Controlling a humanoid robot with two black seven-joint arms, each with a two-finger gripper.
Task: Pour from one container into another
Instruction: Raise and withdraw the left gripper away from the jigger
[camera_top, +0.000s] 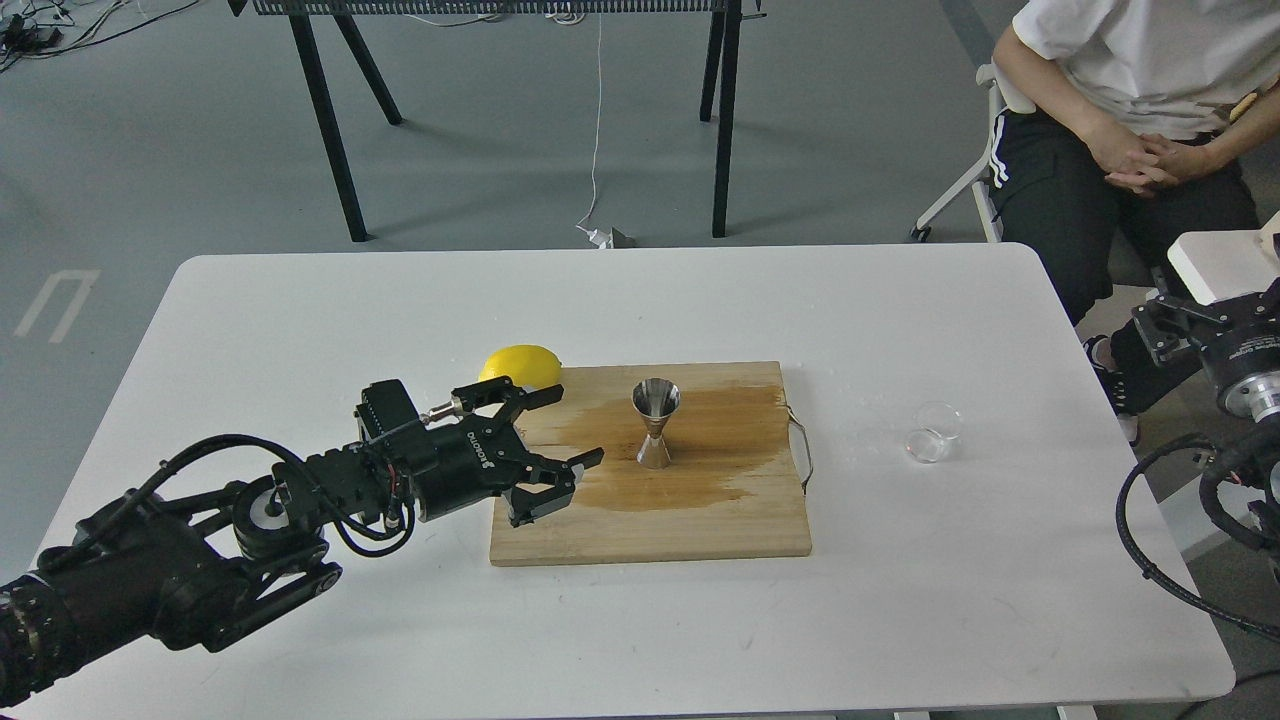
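so the left gripper (560, 430) is wide open over the left end of the cutting board (650, 530), holding nothing, lemon (520, 365) just behind it. The jigger (655, 425) stands upright mid-board, off to its right. The glass cup (932, 432) sits way right on the table (300, 320), closer to the right arm, whose gripper I can only partly see

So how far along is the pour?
The jigger stands upright on the wet-stained cutting board. The left claw is open, empty, apart from it. The glass cup sits on the table, unheld; whether it holds liquid is unclear. Nothing in hand, the right claw only partly in view.
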